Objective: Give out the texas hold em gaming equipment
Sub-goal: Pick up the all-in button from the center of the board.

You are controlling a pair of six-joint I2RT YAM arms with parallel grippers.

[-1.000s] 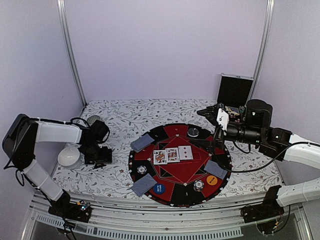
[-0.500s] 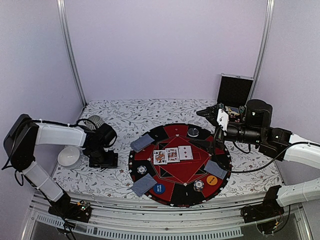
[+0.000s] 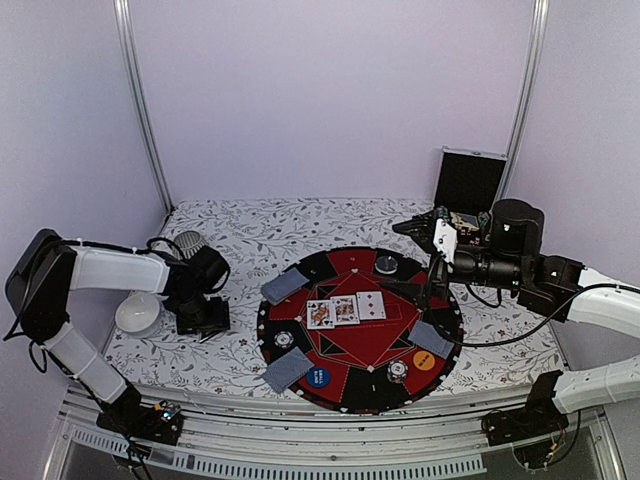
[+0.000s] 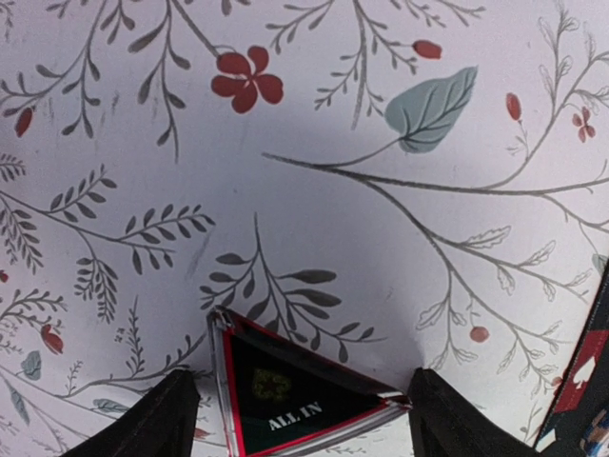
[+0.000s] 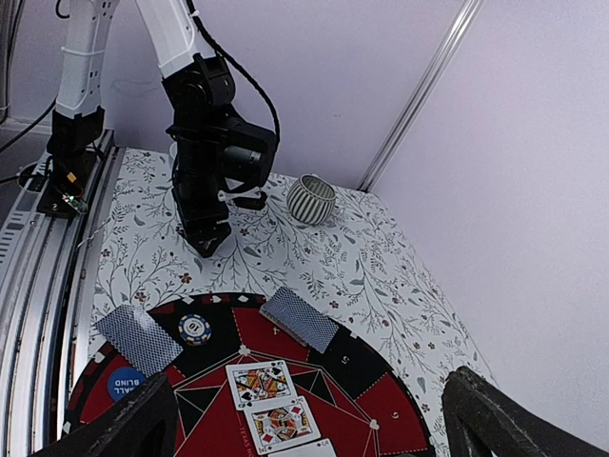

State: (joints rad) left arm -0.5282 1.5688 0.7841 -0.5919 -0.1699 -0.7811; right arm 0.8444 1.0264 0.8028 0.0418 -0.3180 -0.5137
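A round black-and-red poker mat [image 3: 350,395] lies mid-table. Three face-up cards [image 3: 345,309] sit at its centre. Grey-blue card stacks lie at its left [image 3: 284,285], front [image 3: 288,369] and right [image 3: 431,338]. Striped chips [image 3: 285,340] [image 3: 398,372], a blue disc [image 3: 318,378] and an orange disc [image 3: 424,361] are on it. My left gripper [image 3: 203,322] is low over the cloth left of the mat, closing on a black triangular "ALL IN" marker [image 4: 285,395]. My right gripper [image 3: 433,283] hangs above the mat's right side, open and empty.
A ribbed grey cup [image 3: 188,242] and a white bowl [image 3: 138,312] stand at the left near my left arm. A black silver-edged case [image 3: 469,182] stands open at the back right. Metal posts rise at both back corners.
My left gripper moved right toward the mat, then eased back a little to the left. The right arm has not moved.
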